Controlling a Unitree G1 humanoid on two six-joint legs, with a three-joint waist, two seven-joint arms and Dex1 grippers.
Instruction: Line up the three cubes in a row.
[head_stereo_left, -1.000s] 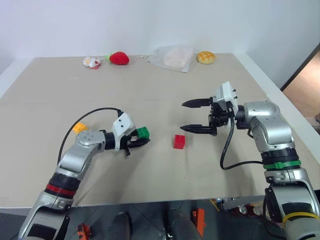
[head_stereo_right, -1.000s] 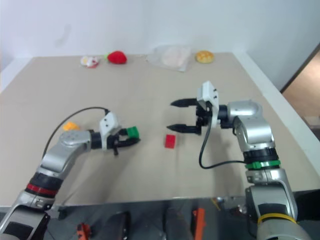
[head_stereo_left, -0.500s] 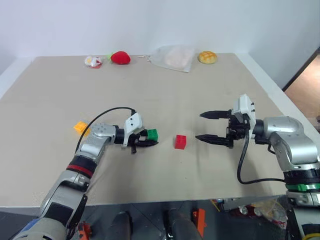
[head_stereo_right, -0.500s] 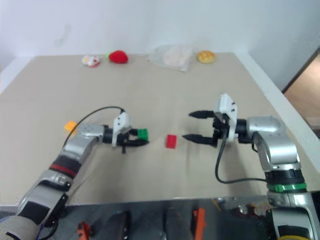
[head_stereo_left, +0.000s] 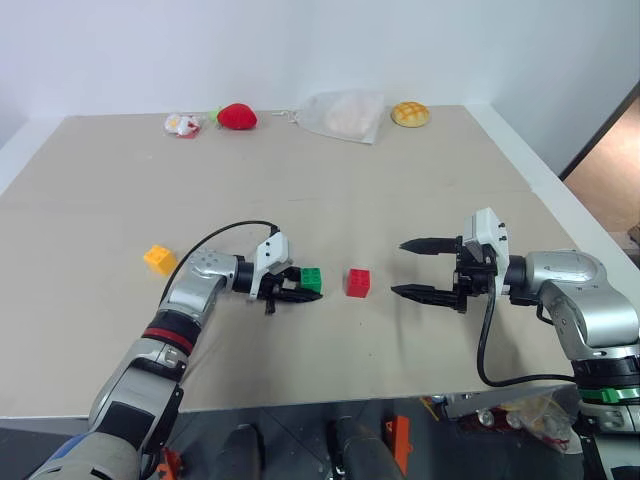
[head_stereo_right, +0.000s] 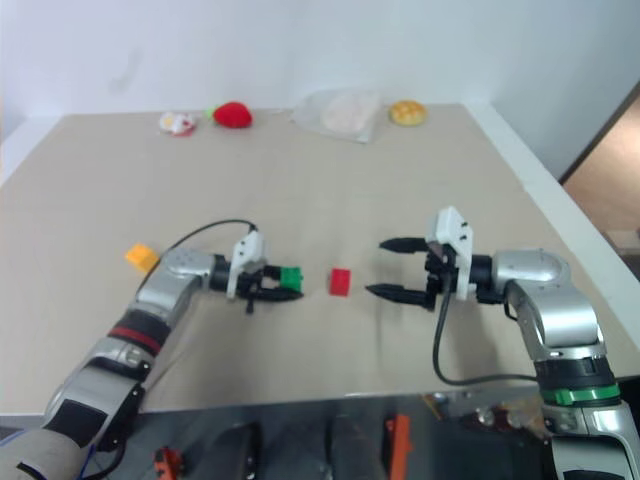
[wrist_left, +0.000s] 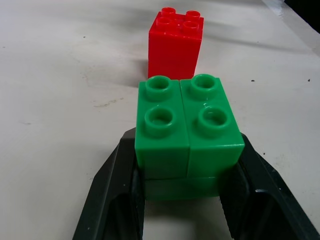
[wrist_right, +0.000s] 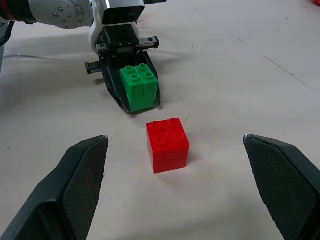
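On the table (head_stereo_left: 420, 190), the left gripper (head_stereo_left: 297, 290) is clamped on the green cube (head_stereo_left: 311, 280), just beside the red cube (head_stereo_left: 358, 282). Right gripper (head_stereo_left: 415, 268) sits wide open near the red cube's other side. Yellow-orange cube (head_stereo_left: 158, 259) is off to the left.

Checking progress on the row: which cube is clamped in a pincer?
The green cube, gripped by the left pincer; the red and yellow-orange cubes sit free.
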